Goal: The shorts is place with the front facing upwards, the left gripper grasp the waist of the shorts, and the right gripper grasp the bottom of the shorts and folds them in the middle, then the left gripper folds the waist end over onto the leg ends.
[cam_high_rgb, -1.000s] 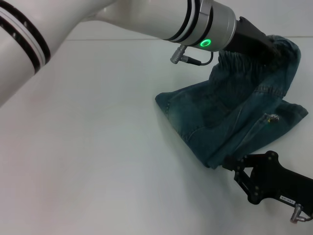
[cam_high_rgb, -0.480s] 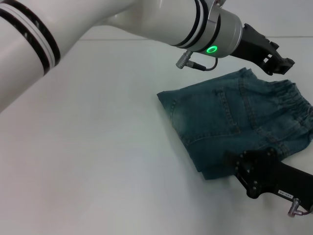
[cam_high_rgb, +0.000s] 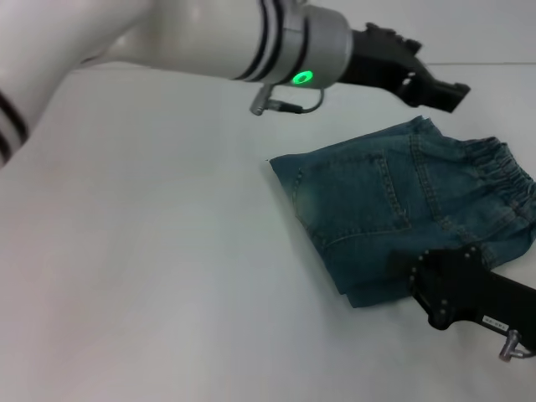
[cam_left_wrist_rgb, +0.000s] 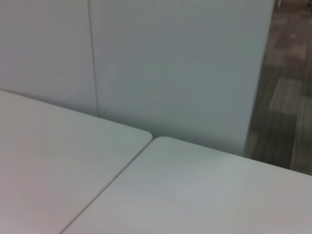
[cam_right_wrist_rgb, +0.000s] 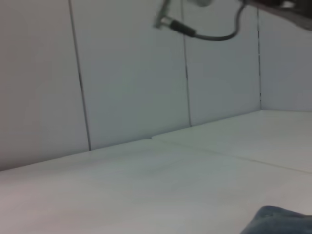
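The blue denim shorts (cam_high_rgb: 410, 209) lie folded flat on the white table (cam_high_rgb: 151, 276), at the right, long axis left to right. The black left gripper (cam_high_rgb: 435, 90) hovers empty above their far edge, fingers well apart. The black right gripper (cam_high_rgb: 410, 270) hovers above the near edge; its fingers I cannot tell.

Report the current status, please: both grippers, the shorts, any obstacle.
Left gripper open, empty, raised beyond the blue denim shorts. Right gripper at the near edge of the shorts, grip unclear. Shorts folded flat on the white table. No obstacle seen.
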`<state>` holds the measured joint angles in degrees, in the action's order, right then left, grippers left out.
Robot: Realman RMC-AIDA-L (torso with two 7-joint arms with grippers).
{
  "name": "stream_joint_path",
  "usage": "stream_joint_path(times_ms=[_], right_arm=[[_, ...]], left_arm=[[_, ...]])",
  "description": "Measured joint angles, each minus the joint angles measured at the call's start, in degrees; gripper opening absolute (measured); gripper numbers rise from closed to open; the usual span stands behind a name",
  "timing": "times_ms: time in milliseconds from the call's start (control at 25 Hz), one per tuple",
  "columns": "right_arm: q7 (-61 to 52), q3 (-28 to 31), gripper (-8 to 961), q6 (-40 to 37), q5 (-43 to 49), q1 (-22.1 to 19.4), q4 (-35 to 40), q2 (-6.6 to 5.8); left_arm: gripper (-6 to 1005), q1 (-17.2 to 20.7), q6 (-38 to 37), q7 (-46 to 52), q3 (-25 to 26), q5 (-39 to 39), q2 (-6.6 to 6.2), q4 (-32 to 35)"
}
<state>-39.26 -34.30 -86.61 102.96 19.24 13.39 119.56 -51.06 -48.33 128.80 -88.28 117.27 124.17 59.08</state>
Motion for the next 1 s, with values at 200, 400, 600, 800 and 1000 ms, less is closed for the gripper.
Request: stream_joint_path(times_ms=[200,400,600,800,1000], right_arm=[[-4.17,1.06,39,-0.16,-0.04,-0.53,3.29,-0.09],[-10.62,1.2,51,-0.22,0.23,-0.61,7.31,-0.11],[-20.06,0.49,128,-1.27,1.11,-0.66,12.93,-0.11],[-27.87,0.48,391,-5.48,4.0,-1.34,20.69,0.02],[-33.65,0.86,675,-7.83,5.47,-3.27,28.59,-0.01]], left_arm=[[844,8.7,-5.66,-5.77,4.68,-2.55,0.03,5.52],[933,15.86,-12.53,-14.28,11.41,-8.47,0.3,6.52],[938,23.95,-24.93,-27.88,24.71,-15.99,0.05,1.5],[938,29.15,-37.34,-37.72,38.53,-16.21,-0.81,-3.51],[938,32.15,-44.77,-42.56,50.3,-11.35,-1.78,-6.04]])
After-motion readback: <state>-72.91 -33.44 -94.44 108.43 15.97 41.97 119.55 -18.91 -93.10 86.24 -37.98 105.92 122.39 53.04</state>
